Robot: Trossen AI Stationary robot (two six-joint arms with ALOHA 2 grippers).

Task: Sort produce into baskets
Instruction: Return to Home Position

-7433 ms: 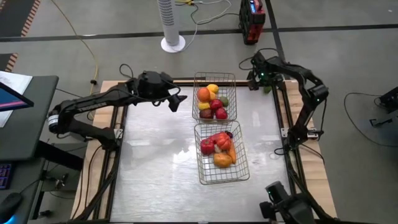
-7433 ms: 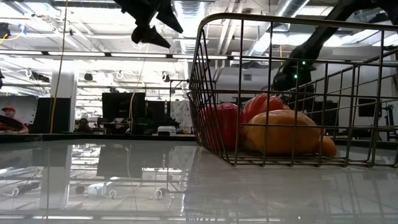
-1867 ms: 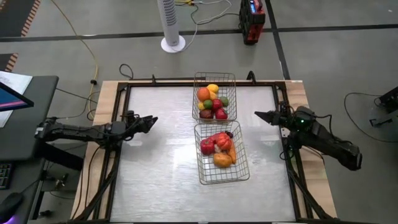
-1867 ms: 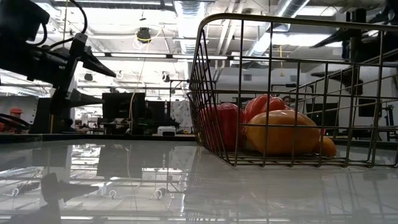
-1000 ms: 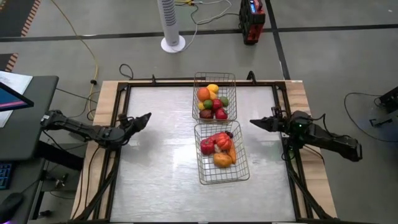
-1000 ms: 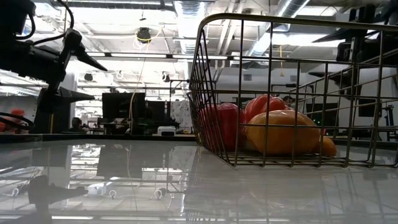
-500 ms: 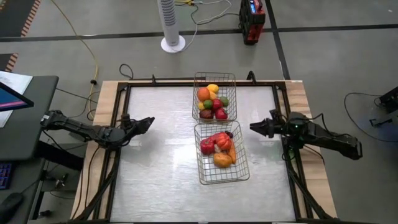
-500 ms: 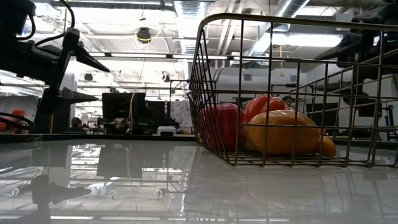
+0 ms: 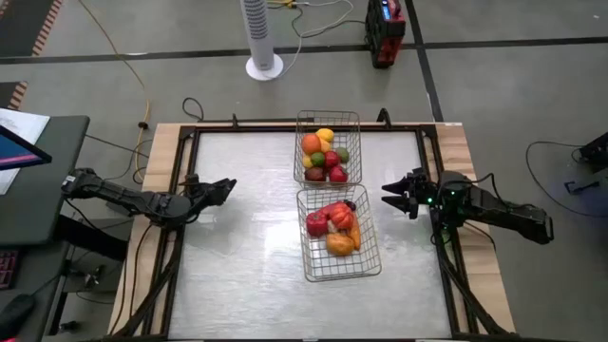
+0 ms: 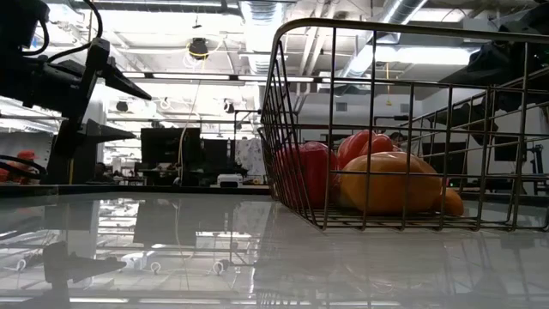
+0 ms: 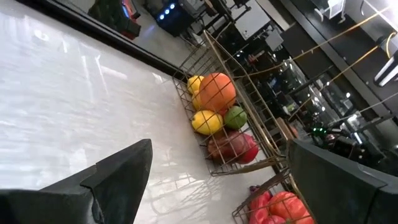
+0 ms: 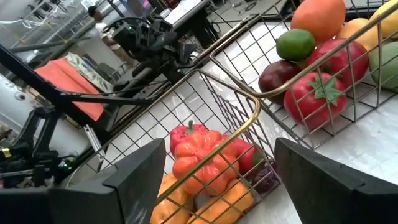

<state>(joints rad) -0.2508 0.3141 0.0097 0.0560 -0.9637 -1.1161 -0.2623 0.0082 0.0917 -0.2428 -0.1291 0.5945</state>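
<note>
Two wire baskets stand end to end in the middle of the table. The far basket (image 9: 328, 147) (image 11: 233, 118) holds an orange, lemons, a lime and dark red apples. In the near basket (image 9: 337, 233) (image 12: 211, 162) (image 10: 403, 129) lie red tomatoes, red peppers and orange pieces. All the produce rests on the basket floors. My left gripper (image 9: 226, 185) (image 11: 221, 149) (image 10: 111, 81) hovers open at the table's left edge, pointing toward the baskets. My right gripper (image 9: 391, 195) (image 12: 219, 146) hovers open near the right edge, pointing at the near basket. Neither holds anything.
The glossy tabletop (image 9: 247, 256) stretches on both sides of the baskets inside a dark frame rail (image 9: 180, 237). Beyond the far edge, on the floor, stand a white fan base (image 9: 264, 65) and a red device (image 9: 384, 33). A desk (image 9: 24, 152) stands to the left.
My right gripper has rolled about the line it points along, so both fingers now show side by side from above. It stays at the right edge. The baskets and the produce have not moved.
</note>
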